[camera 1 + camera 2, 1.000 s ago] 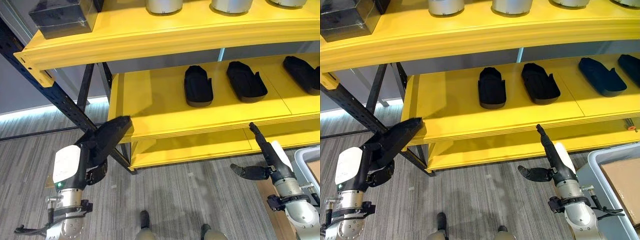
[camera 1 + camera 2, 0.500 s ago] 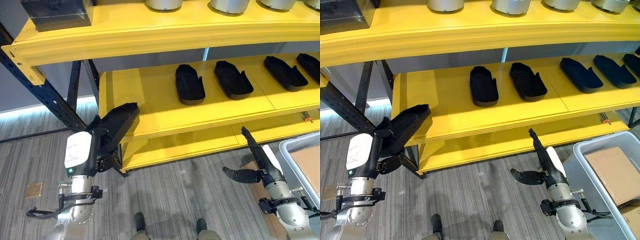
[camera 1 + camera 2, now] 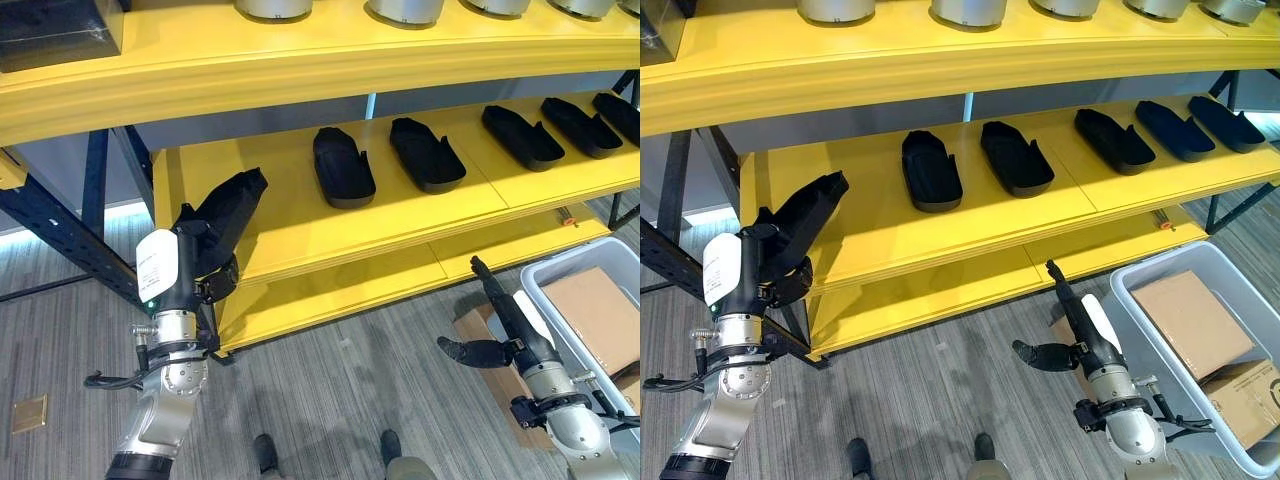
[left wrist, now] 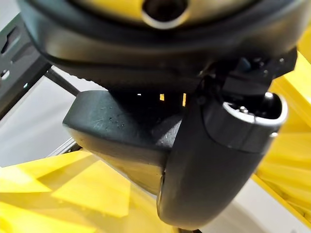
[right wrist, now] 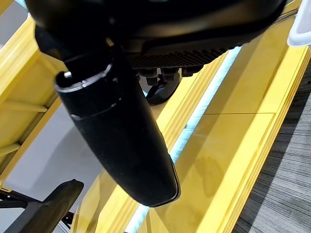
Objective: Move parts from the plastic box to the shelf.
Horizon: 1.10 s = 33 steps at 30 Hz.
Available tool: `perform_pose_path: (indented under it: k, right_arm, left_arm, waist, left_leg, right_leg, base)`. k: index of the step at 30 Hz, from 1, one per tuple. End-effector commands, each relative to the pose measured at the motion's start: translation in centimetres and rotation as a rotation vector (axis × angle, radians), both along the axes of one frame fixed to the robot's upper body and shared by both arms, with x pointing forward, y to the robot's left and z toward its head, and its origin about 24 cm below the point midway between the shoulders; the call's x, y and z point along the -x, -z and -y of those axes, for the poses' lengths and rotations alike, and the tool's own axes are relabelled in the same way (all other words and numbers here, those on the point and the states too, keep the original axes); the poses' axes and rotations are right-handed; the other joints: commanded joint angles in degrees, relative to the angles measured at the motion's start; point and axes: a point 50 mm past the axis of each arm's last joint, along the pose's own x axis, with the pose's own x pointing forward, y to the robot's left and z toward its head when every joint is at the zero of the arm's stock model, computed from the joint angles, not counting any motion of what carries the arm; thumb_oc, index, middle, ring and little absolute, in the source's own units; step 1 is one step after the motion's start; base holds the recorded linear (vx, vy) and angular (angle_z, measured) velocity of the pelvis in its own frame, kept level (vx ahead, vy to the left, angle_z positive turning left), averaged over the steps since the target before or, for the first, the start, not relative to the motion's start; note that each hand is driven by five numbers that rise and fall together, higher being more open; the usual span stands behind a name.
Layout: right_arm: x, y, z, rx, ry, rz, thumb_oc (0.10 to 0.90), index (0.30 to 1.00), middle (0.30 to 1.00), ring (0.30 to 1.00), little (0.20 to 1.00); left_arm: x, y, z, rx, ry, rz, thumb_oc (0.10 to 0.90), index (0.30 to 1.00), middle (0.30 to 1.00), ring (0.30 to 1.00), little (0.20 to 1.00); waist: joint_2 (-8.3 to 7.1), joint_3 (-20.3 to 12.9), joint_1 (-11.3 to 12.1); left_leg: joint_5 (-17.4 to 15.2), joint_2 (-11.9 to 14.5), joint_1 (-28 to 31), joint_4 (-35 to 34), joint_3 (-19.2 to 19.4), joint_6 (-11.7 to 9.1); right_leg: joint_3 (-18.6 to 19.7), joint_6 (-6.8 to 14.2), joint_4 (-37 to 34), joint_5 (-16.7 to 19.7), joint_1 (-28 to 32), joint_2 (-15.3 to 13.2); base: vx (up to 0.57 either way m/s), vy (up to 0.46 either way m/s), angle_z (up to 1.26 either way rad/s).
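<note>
Now raised beside the middle shelf (image 3: 300, 215): black part (image 3: 228, 215), apparently clutched in left hand (image 3: 200, 270). Right hand (image 3: 500, 335) fingers spread, empty. Could snag shelf edge.

The shelf (image 3: 300, 240) is bright yellow, its parts (image 3: 343, 168) matte black; the plastic box (image 3: 1145, 345) is pale grey, the floor (image 3: 340, 390) grey-striped.

A black, shoe-shaped part (image 3: 225, 225) tilts up over the yellow shelf's (image 3: 290, 245) left front edge; five like parts lie flat along that shelf. The grey plastic box (image 3: 1140, 330) sits on the floor at right, holding cardboard cartons.
</note>
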Motion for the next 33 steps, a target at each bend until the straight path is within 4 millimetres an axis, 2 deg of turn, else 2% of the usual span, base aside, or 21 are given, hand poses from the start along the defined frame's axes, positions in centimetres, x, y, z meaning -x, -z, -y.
perform_pose_path:
  k: [1,6,9,10,15,20,26,33]
  right_arm:
    - [-1.6,-4.7,-0.6,0.004,-0.069,0.236,0.900,1.000,1.000,1.000,1.000]
    - [-1.8,-4.8,-1.3,0.000,-0.117,0.229,0.900,1.000,1.000,1.000,1.000]
    - [-2.1,-5.1,-1.8,0.008,-0.170,0.220,0.900,1.000,1.000,1.000,1.000]
    - [-2.3,-5.3,-1.9,0.007,-0.182,0.223,0.900,1.000,1.000,1.000,1.000]
    - [-3.1,-6.0,-2.5,0.014,-0.232,0.240,0.900,1.000,1.000,1.000,1.000]
    - [-3.2,-6.1,-2.6,0.018,-0.248,0.236,0.900,1.000,1.000,1.000,1.000]
    - [-3.2,-6.2,-2.7,0.045,-0.262,0.243,0.900,1.000,1.000,1.000,1.000]
    - [-3.0,-5.7,-2.6,0.050,-0.255,0.223,0.900,1.000,1.000,1.000,1.000]
  left_arm:
    - [-1.8,-7.3,-0.5,0.032,-0.026,0.384,0.400,0.300,0.300,0.300,0.300]
    - [-4.1,-8.3,0.1,0.077,-0.009,0.388,0.400,0.300,0.300,0.300,0.300]
    - [-5.6,-9.9,0.4,0.072,0.007,0.395,0.400,0.300,0.300,0.300,0.300]
    - [-6.1,-10.9,0.2,0.039,0.004,0.407,0.400,0.300,0.300,0.300,0.300]
    - [-7.6,-13.8,0.0,0.022,0.007,0.430,0.400,0.300,0.300,0.300,0.300]
    - [-8.8,-16.7,-0.4,0.072,-0.015,0.484,0.400,0.300,0.300,0.300,0.300]
    - [-9.3,-17.5,-1.3,0.088,-0.051,0.468,0.400,0.300,0.300,0.300,0.300]
    - [-9.5,-18.4,-1.3,0.158,-0.046,0.501,0.400,0.300,0.300,0.300,0.300]
  waist:
    - [-0.64,-2.13,0.58]
    - [-0.60,-2.00,-0.49]
    - [-0.67,-0.98,-1.37]
    - [-0.73,-0.27,-1.64]
    - [-1.19,3.97,-2.26]
    - [-1.57,5.56,-3.00]
    - [-1.61,6.09,-2.96]
    - [-1.74,5.82,-3.21]
  left_leg:
    - [-9.79,3.74,7.54,1.43,0.95,-1.43]
    - [-9.91,4.11,7.39,2.06,1.37,-1.63]
    - [-10.12,4.76,5.79,4.11,1.39,-1.90]
    - [-10.30,5.05,4.46,5.60,1.07,-1.98]
    - [-11.99,6.26,-4.53,15.09,-1.15,-2.35]
    - [-13.14,7.53,-11.81,21.43,-4.06,-2.90]
    - [-14.30,8.19,-15.78,24.88,-5.89,-3.21]
    - [-14.35,8.31,-16.55,24.85,-6.50,-3.20]
  right_leg:
    - [1.04,0.05,4.13,-1.96,-4.22,-1.21]
    - [1.39,-0.08,5.00,-2.46,-4.87,-0.78]
    - [1.91,-0.21,7.02,-3.09,-6.90,-0.22]
    - [2.19,-0.31,8.18,-3.39,-8.23,0.12]
    - [3.20,-0.82,16.37,-4.64,-16.58,0.70]
    - [2.58,-1.49,23.02,-6.67,-22.32,0.83]
    - [2.04,-2.18,27.36,-8.67,-25.64,1.31]
    - [1.87,-2.52,28.00,-9.04,-26.67,1.70]
  base:
    - [0.00,0.000,0.00]
    - [-0.01,-0.006,-0.02]
    - [-0.07,-0.025,-0.18]
    - [-0.13,-0.023,-0.20]
    - [-0.20,-0.030,-0.05]
    - [-0.12,-0.067,0.13]
    - [-0.03,-0.063,0.09]
    - [0.01,-0.018,0.03]
